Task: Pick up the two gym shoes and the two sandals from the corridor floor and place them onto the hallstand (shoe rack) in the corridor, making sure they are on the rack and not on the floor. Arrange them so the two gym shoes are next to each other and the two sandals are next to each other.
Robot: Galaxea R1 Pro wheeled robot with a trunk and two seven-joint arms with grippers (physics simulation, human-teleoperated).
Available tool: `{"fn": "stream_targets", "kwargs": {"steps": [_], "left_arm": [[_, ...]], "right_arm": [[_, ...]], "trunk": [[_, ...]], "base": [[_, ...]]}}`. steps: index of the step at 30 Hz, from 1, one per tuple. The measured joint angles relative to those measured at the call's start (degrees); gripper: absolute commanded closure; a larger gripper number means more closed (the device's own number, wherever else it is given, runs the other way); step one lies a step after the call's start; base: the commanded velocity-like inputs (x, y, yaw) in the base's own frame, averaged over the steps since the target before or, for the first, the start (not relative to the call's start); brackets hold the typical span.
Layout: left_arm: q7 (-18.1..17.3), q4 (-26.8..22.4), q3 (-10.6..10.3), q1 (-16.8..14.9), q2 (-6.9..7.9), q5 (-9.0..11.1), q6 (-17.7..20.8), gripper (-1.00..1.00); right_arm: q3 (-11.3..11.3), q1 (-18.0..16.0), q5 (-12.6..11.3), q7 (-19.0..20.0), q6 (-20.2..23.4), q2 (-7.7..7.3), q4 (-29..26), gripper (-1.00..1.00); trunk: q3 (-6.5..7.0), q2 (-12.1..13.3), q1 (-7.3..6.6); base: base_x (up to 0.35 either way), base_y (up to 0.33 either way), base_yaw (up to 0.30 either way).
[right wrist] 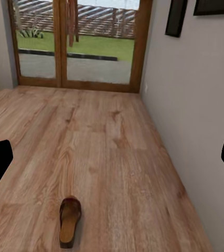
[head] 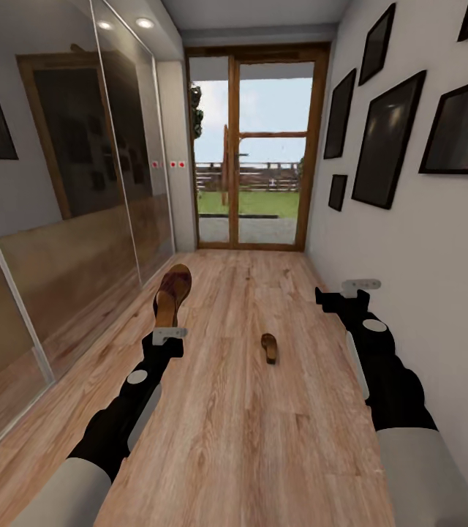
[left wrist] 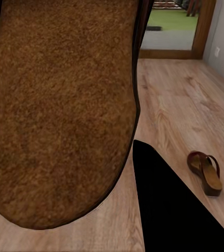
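I have one sandal [head: 173, 295] clamped upright in my left jaws [head: 169, 334], its sole close against the left wrist camera, while my right jaws [head: 360, 285] hang spread wide and empty. Ahead of and between the two jaws the second sandal [head: 269, 347] lies on the floor [head: 263, 439], well short of the glass door [head: 256, 150]. By my reckoning the job is barely begun: one sandal lifted, one to collect, and the rack and gym shoes yet to find.
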Motion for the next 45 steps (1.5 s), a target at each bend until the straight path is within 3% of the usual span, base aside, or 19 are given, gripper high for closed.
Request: {"fn": "stream_targets", "kwargs": {"steps": [45], "left_arm": [[0.00,0.00,0.00,0.00,0.00,0.01,0.01,1.00]], "right_arm": [[-0.01,-0.01,-0.04,0.01,-0.01,-0.01,0.00,-1.00]], "trunk": [[0.00,0.00,0.00]], "base": [[0.346,0.007,0.000]]}}
